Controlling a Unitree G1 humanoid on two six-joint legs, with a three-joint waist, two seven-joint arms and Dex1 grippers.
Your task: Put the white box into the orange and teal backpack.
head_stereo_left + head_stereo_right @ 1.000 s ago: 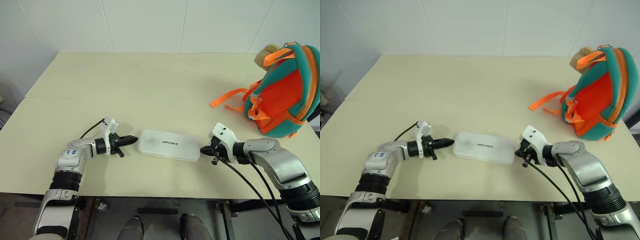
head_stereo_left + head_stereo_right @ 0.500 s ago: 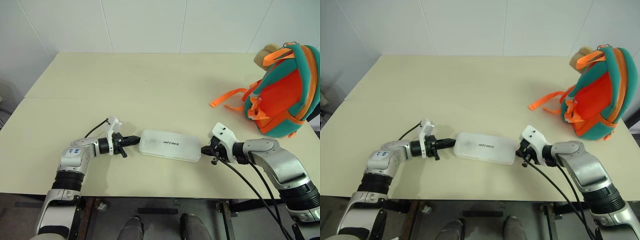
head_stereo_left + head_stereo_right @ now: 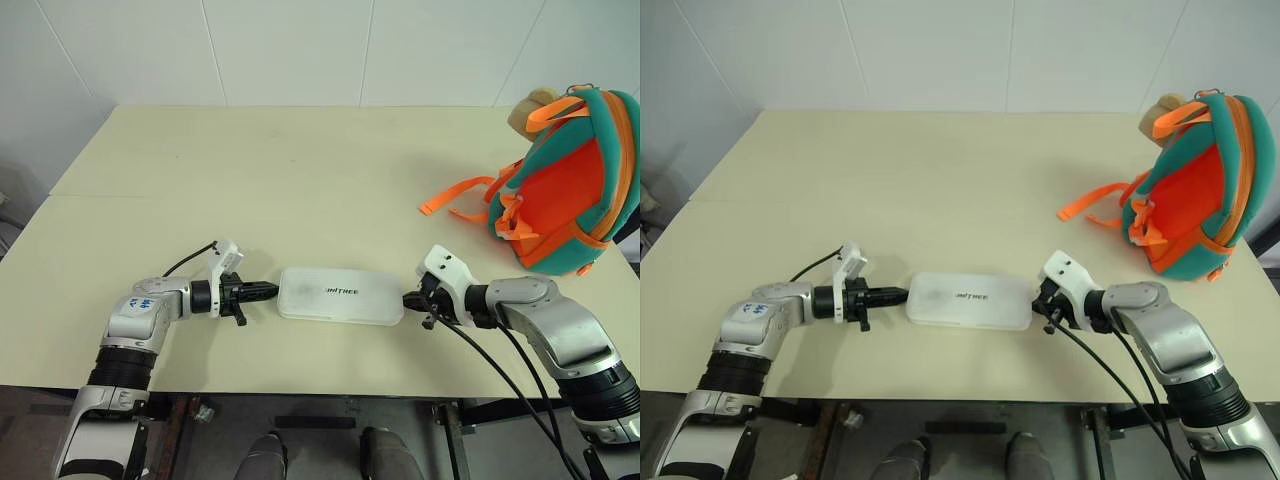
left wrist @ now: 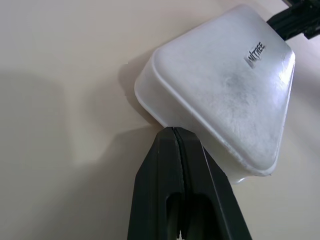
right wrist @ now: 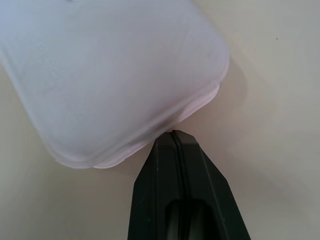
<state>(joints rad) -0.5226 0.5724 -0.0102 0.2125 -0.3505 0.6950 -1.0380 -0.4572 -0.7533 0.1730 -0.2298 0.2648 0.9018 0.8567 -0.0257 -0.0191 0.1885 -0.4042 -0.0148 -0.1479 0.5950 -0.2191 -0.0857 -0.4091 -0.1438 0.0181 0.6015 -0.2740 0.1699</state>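
The white box point(image 3: 340, 295) lies flat on the table near the front edge, with small dark lettering on its lid. My left gripper point(image 3: 270, 291) is shut, its tip pressed against the box's left end point(image 4: 165, 120). At the box's right end my right gripper point(image 3: 408, 299) is shut too, its tip touching the edge of the box point(image 5: 150, 127). The orange and teal backpack point(image 3: 565, 185) stands upright at the far right of the table with a tan plush head on top. It is well away from both grippers.
The cream table point(image 3: 300, 170) stretches wide behind the box. Orange straps point(image 3: 455, 195) trail from the backpack toward the middle. The front table edge point(image 3: 320, 385) runs close below the box. Black cables point(image 3: 500, 350) hang from my right arm.
My left arm pulled back and swung its gripper more level. The box's left end shifted, so the box now lies straighter between the two tips. My right arm stayed still.
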